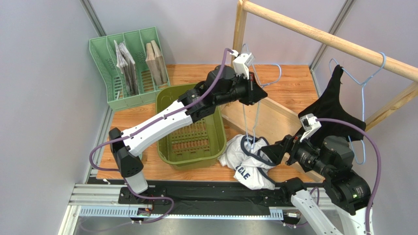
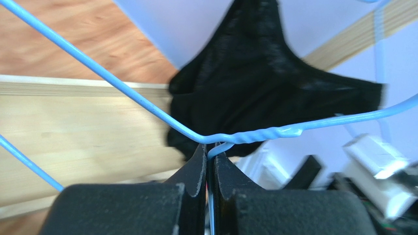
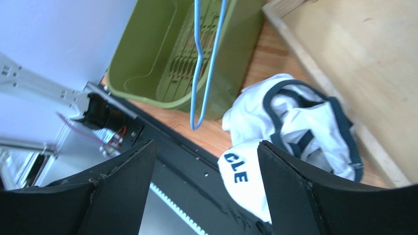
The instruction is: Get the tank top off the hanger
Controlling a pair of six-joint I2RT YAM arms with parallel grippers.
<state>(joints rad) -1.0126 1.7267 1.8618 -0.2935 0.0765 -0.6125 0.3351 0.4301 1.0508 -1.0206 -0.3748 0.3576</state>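
The white tank top with dark trim lies crumpled on the table's front edge, right of the basket; it also shows in the right wrist view. My left gripper is shut on the neck of a bare blue wire hanger and holds it in the air, jaws pinching the wire. In the right wrist view the hanger's lower end hangs just left of the tank top, apart from it. My right gripper is open and empty, close above the tank top.
A green basket stands left of the tank top. A black garment hangs on a second blue hanger from the wooden rail at the right. A green file rack stands at the back left.
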